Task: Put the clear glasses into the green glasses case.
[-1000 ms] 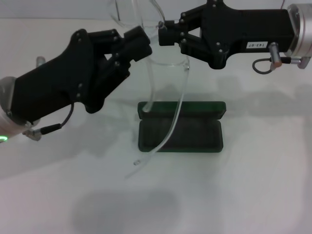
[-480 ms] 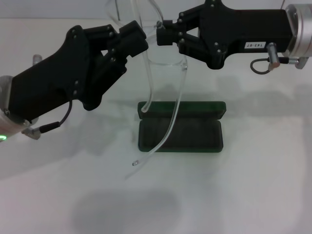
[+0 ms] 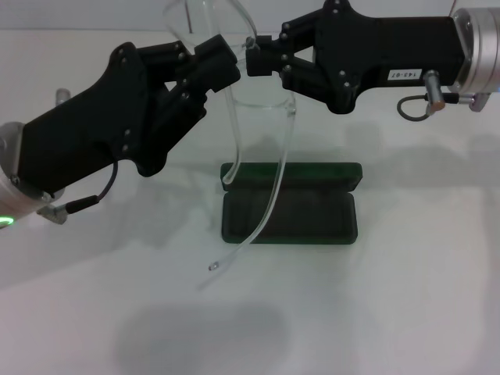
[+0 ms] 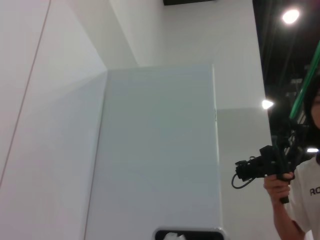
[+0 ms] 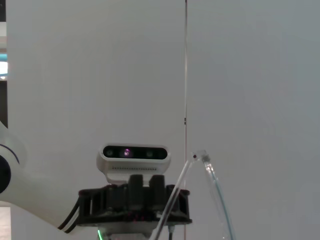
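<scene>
From where I stand the case (image 3: 291, 201) is the thing to steer by: it lies open on the white table (image 3: 406, 297), lid hinged back, nothing in it.

Up and to the left of the case, the left gripper (image 3: 221, 69) reaches in at a slant, its fingers pinched together at the glasses (image 3: 250, 133), apparently on one of the clear arms. The glasses hang in the air above the case, lens uppermost, the two clear arms trailing down; one arm tip hangs over the lid's left corner, the other dangles past the case's front-left edge.

Up and to the right of the case, the right gripper (image 3: 254, 64) comes in level, jaws closed on the frame near its middle, almost touching the left one.

So this looks like the carrying and aligning step: glasses lifted, held by both grippers, not yet in. The next move, I'd judge, calls for folding or turning those arms so the glasses lie lengthwise along the case, then lowering them without snagging its rim.
</scene>
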